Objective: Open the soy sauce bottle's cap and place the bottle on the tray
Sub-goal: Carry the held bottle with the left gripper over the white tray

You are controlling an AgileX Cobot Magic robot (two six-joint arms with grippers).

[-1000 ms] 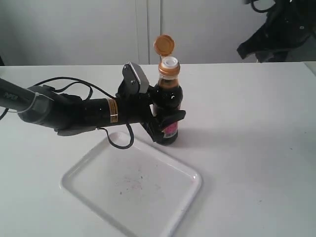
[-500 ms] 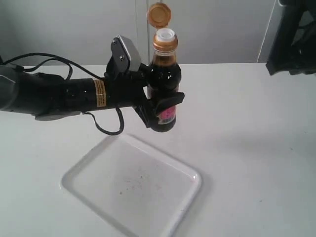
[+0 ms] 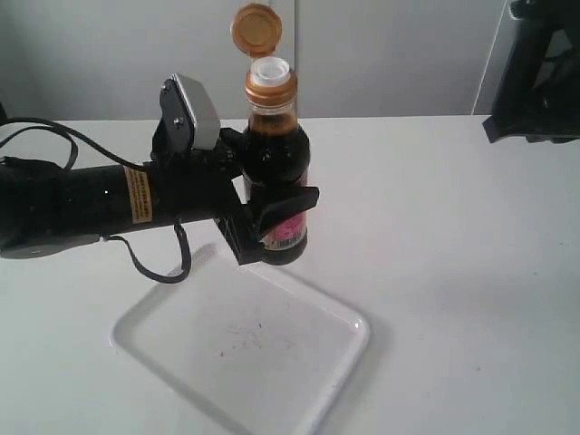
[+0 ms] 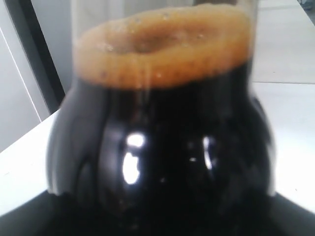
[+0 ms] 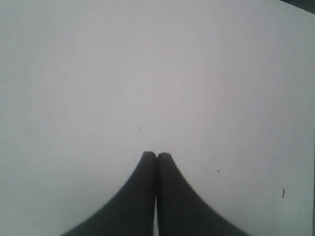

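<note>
The soy sauce bottle [image 3: 275, 172] hangs upright in the air above the far edge of the white tray [image 3: 181, 349], clamped in my left gripper [image 3: 265, 222]. Its orange-gold cap [image 3: 255, 27] is flipped open on its hinge, baring the white spout [image 3: 270, 68]. In the left wrist view the bottle [image 4: 162, 147] fills the picture, dark liquid topped with brown foam, and hides the fingers. My right gripper [image 5: 157, 156] is shut on nothing over bare white table; only part of its arm [image 3: 539, 72] shows at the top right of the exterior view.
The white table [image 3: 453, 254] stretches to the right of the tray. A grey wall with a vertical seam [image 3: 295, 54] stands behind the table. A black cable [image 3: 154, 263] loops under my left arm.
My left gripper has lifted the bottle off the table and carried it left and toward the tray. The right arm has shifted a little to the right.
</note>
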